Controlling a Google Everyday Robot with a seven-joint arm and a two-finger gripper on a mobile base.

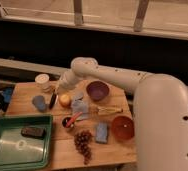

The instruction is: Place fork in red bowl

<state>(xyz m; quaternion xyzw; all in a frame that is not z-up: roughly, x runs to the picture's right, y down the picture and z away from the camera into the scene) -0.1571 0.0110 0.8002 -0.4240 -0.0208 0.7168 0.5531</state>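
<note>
The red bowl (122, 127) sits at the right of the wooden table (22, 96), near its front edge, with nothing in it. I cannot pick out the fork in this view. A thin pale utensil (108, 109) lies between the red bowl and the purple bowl (97, 90). My gripper (53, 98) points down at the table's left middle, between a grey-blue cup (38, 102) and a yellow fruit (64, 100), far from the red bowl. It is shut, and a thin dark item seems held in it.
A green tray (2, 150) with a dark object (32, 131) fills the front left. Also on the table: a white cup (42, 80), a grey cloth (79, 106), a small dark cup with a red-handled utensil (70, 121), grapes (83, 142) and a blue sponge (102, 132).
</note>
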